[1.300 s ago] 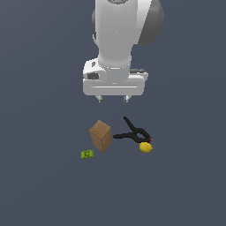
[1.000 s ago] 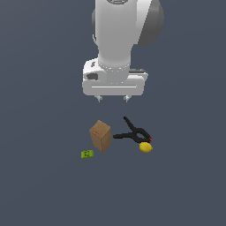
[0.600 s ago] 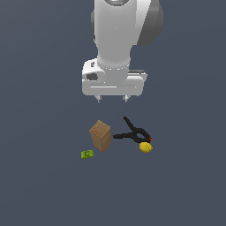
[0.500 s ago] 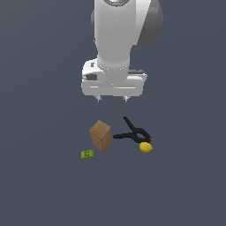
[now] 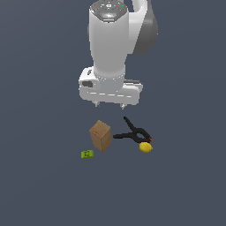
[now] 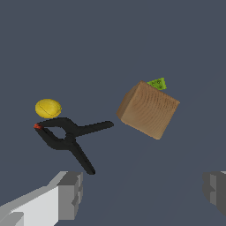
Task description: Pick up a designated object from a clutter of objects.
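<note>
The designated object, a plain brown box (image 5: 100, 135) (image 6: 148, 109), stands upright on the dark floor among the clutter of objects. A black spring clamp (image 5: 132, 133) (image 6: 66, 134) lies just to its right in the exterior view, with a yellow lemon (image 5: 146, 147) (image 6: 48, 108) at the clamp's far end. A tiny flat green item (image 5: 87, 154) (image 6: 157, 83) lies near the box on its other side. My gripper (image 5: 110, 105) (image 6: 143, 192) hangs open above and slightly behind the box, holding nothing. Its fingers (image 6: 70, 194) stand wide apart.
The white arm and hand (image 5: 110, 86) fill the upper middle of the exterior view. The dark grey floor (image 5: 185, 185) spreads flat around the small cluster.
The hand has shifted slightly down and toward the exterior view's left, nearer the box. The objects have not moved.
</note>
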Available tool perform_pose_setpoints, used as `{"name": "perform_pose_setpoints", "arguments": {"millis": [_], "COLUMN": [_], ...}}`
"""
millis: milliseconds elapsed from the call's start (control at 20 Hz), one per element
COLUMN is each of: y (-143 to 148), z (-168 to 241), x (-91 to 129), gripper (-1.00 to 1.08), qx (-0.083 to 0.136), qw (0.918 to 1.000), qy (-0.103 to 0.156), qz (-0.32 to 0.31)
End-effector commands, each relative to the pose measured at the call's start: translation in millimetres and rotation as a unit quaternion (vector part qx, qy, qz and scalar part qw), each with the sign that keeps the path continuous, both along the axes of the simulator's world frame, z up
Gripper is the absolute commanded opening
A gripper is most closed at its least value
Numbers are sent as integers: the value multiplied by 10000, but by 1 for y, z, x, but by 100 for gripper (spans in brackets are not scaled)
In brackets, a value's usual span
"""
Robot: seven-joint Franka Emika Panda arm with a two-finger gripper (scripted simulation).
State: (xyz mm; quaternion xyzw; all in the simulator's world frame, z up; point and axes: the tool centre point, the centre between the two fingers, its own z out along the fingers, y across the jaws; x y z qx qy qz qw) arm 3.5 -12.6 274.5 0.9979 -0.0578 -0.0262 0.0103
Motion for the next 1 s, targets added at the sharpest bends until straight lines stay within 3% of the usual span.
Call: {"name": "perform_pose_setpoints", "arguments": {"millis": [0, 500, 950], "y": [-5, -30, -44], "z": [-9, -56, -79], "x": [5, 30, 39], "gripper": [100, 100, 100], "qx": [5, 21, 22], "qw": [9996, 9859, 9724], "qy": [-32, -198, -273], "qz": [-274, -1664, -2317]}}
